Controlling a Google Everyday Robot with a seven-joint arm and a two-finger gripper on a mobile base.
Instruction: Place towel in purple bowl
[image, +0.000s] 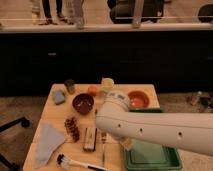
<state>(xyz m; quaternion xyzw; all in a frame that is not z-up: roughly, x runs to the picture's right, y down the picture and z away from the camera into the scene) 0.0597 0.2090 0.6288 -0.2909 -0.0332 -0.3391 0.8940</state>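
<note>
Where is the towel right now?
In the camera view, the towel lies at the table's front left corner, left of the brush, nearer than the purple bowl. The gripper is hidden behind the white arm over mid-table.

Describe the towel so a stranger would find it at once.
On the wooden table, go to the near left corner, left of the white arm that hides the pincer. The towel lies flat, a pale blue-grey cloth, thin and creased, unlike the small thick blue block at the far left.
</note>
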